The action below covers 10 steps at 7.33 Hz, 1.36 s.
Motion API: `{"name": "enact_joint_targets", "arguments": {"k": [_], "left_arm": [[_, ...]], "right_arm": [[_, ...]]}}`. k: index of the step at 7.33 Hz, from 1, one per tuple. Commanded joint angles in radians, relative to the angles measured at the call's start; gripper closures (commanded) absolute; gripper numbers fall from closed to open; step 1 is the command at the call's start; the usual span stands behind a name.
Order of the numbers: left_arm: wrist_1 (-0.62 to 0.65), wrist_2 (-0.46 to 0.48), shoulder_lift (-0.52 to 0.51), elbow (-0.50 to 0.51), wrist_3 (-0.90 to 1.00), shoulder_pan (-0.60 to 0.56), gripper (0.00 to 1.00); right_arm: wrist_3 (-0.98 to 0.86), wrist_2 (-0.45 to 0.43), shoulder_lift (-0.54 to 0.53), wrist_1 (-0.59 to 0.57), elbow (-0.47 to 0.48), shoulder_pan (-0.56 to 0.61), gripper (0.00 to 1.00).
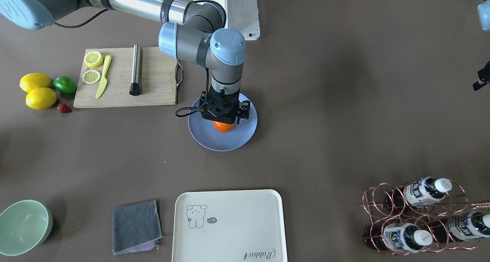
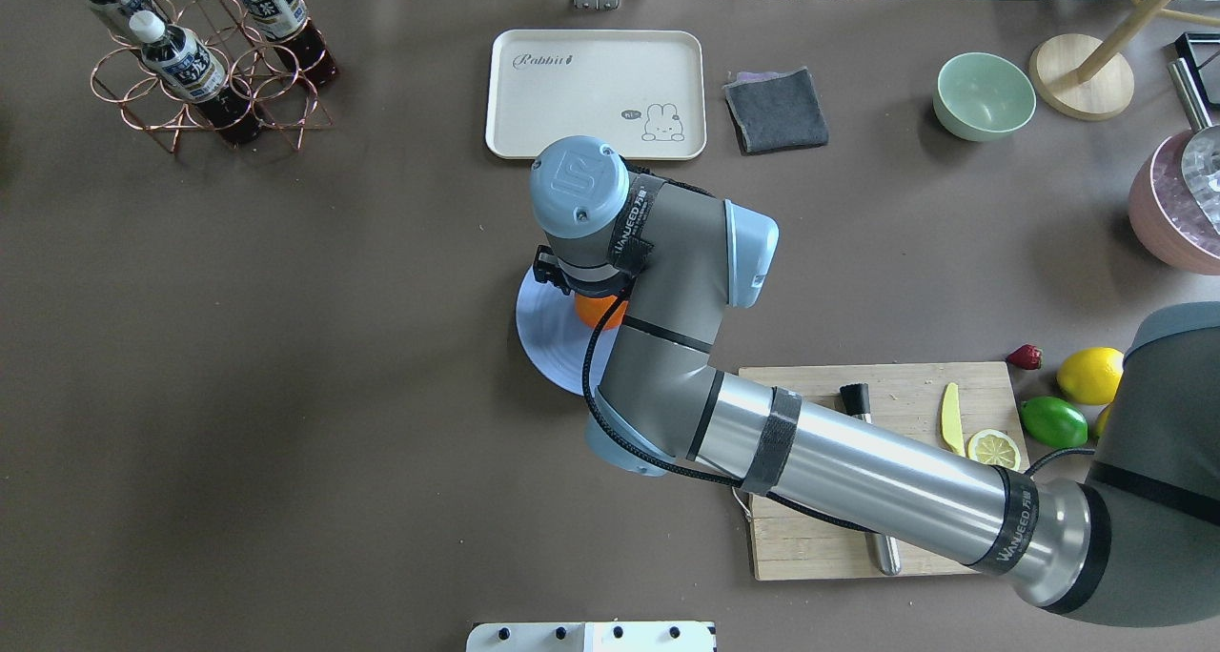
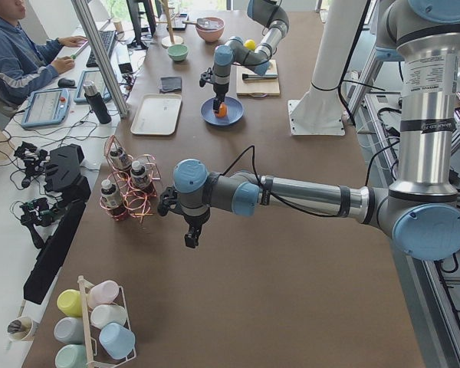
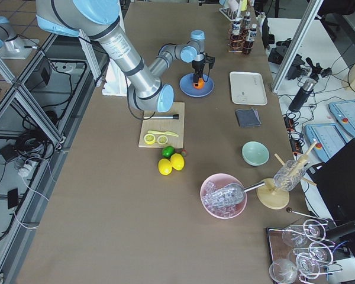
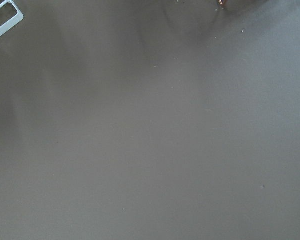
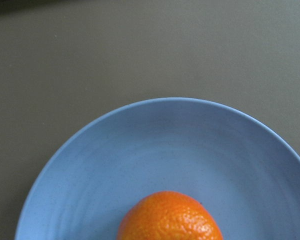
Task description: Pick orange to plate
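One brown matte table (image 1: 325, 139): two whole lemons (image 1: 35, 82) and one lime (image 1: 65, 84) at nine o'clock; one orange (image 1: 224, 126) rests mid-plate (image 1: 237, 141) beneath the right gripper (image 1: 222, 118), its grip hidden; three bottles (image 1: 423, 192) at four o'clock. Left gripper (image 3: 190, 234) opening: cannot tell.

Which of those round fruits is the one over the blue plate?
The orange, under the right gripper; the two lemons and lime lie on the table beside the cutting board.
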Motion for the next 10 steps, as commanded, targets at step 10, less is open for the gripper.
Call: {"name": "enact_joint_targets", "arguments": {"k": [10], "left_arm": [[0.257,-0.017,0.036,-0.002,0.31,-0.177,0.02]], "right_arm": [[-0.926,0.39,-0.53,-0.209,0.421,0.669,0.0]]}}
